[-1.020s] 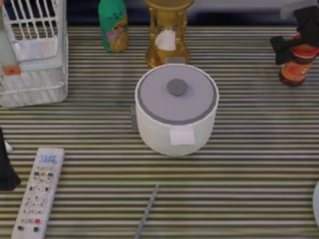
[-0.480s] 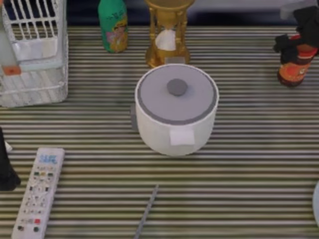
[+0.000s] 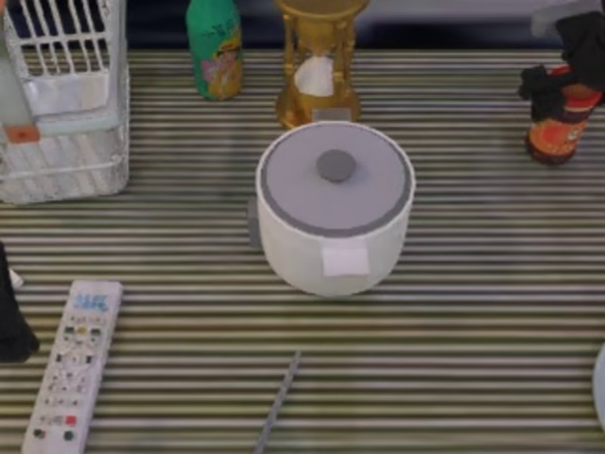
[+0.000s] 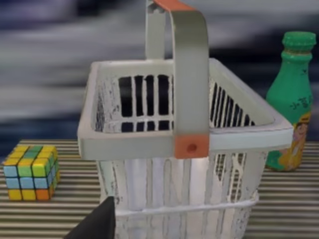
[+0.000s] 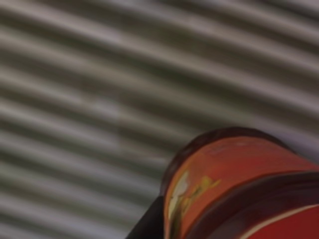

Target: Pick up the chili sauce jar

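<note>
The chili sauce jar, small with a red lid and an orange-red label, is at the table's far right back. My right gripper comes down over its top, shut on it around the lid. The right wrist view has the jar up close over the striped cloth, with one dark finger against its side. My left gripper is parked at the left edge, open and holding nothing.
A white cooker fills the middle. Behind it stand a gold hourglass and a green bottle. A white basket is back left, a remote front left, a grey rod in front. A colour cube sits beside the basket.
The jar's base shifted slightly left and my right gripper's fingers slightly right about a second ago, tilting the jar a little, then held still. The left arm has not moved.
</note>
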Robot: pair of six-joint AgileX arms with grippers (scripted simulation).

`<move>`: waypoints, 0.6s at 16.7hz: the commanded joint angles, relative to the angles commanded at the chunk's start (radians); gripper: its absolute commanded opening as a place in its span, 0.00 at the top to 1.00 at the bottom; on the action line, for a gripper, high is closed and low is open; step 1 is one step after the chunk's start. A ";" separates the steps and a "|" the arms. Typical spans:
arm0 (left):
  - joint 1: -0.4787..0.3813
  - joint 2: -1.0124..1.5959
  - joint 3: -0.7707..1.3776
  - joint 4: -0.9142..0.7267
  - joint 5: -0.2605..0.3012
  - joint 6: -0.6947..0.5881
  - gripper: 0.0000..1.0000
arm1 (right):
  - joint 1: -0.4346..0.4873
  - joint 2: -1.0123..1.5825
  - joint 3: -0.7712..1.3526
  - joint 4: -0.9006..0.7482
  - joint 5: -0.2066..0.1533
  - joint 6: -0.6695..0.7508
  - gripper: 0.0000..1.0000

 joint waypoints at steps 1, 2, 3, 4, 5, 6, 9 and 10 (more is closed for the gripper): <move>0.000 0.000 0.000 0.000 0.000 0.000 0.00 | 0.000 0.000 0.000 0.000 0.000 0.000 1.00; 0.000 0.000 0.000 0.000 0.000 0.000 0.00 | 0.000 0.000 0.000 0.000 0.000 0.000 1.00; 0.000 0.000 0.000 0.000 0.000 0.000 0.00 | -0.002 0.000 0.000 0.000 0.000 0.002 1.00; 0.000 0.000 0.000 0.000 0.000 0.000 0.00 | -0.002 -0.003 -0.002 0.000 0.000 0.002 1.00; 0.000 0.000 0.000 0.000 0.000 0.000 0.00 | -0.002 -0.016 -0.015 0.000 0.000 0.002 1.00; 0.000 0.000 0.000 0.000 0.000 0.000 0.00 | -0.001 -0.039 -0.039 0.000 0.000 0.003 1.00; 0.000 0.000 0.000 0.000 0.000 0.000 0.00 | 0.004 -0.171 -0.168 -0.003 -0.002 0.003 1.00; 0.000 0.000 0.000 0.000 0.000 0.000 0.00 | 0.006 -0.231 -0.224 -0.005 -0.002 0.003 1.00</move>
